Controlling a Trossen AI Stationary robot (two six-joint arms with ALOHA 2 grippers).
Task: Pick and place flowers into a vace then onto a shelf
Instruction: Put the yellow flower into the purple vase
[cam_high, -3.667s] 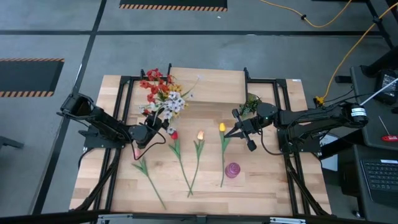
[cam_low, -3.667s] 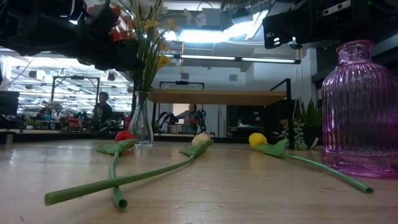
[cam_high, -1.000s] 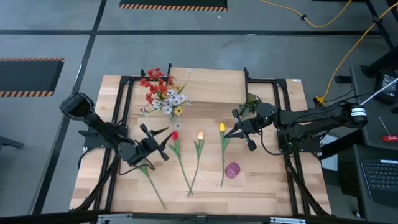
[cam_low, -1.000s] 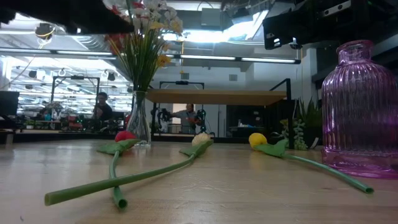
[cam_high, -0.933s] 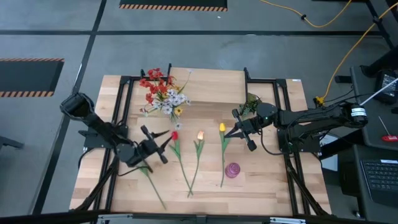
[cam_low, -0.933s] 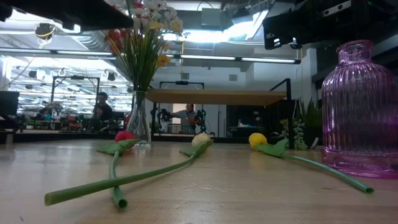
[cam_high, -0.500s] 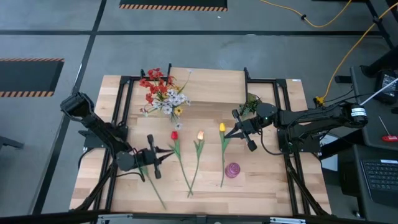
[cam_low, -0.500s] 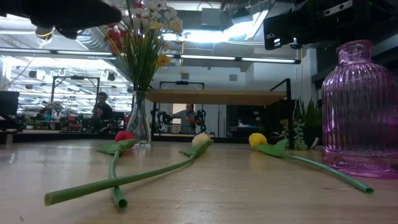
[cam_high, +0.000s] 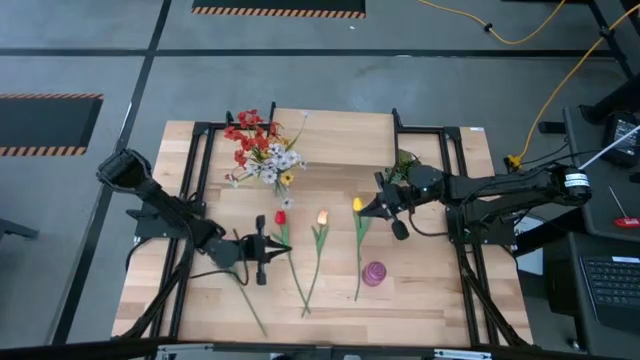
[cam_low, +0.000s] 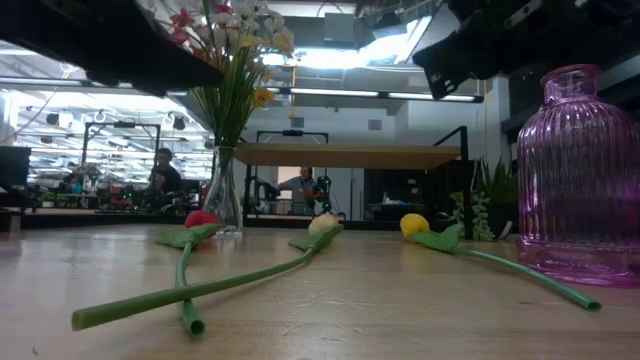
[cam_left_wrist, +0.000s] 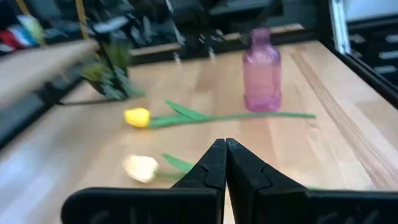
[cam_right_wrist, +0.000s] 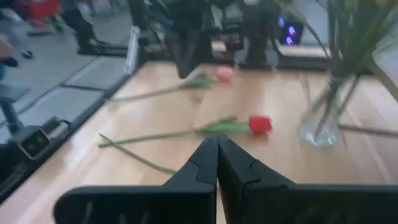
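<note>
A clear vase (cam_low: 225, 200) holding red, yellow and white flower sprays (cam_high: 262, 150) stands on the table left of the shelf (cam_high: 340, 135). Red (cam_high: 281, 217), pale orange (cam_high: 322, 216) and yellow (cam_high: 357, 204) tulips lie side by side on the table, stems toward the near edge. A pink tulip (cam_right_wrist: 224, 73) lies left of them. My left gripper (cam_high: 285, 247) is shut and hovers by the red tulip's stem, pointing toward the table's right, with nothing between its fingers. My right gripper (cam_high: 358, 210) is shut above the yellow tulip, pointing left.
A purple ribbed vase (cam_high: 373, 273) stands upright near the yellow tulip's stem end. A small green sprig (cam_high: 403, 165) sits at the far right beside the shelf. Black frame rails (cam_high: 190, 200) run along both table sides. People and desks show beyond the table's far edge.
My left gripper has shut from partly open. It has swung round from pointing slantwise toward the far right to pointing at the table's right edge, and sunk a little. My right gripper has rolled slightly in place. No tulip has moved.
</note>
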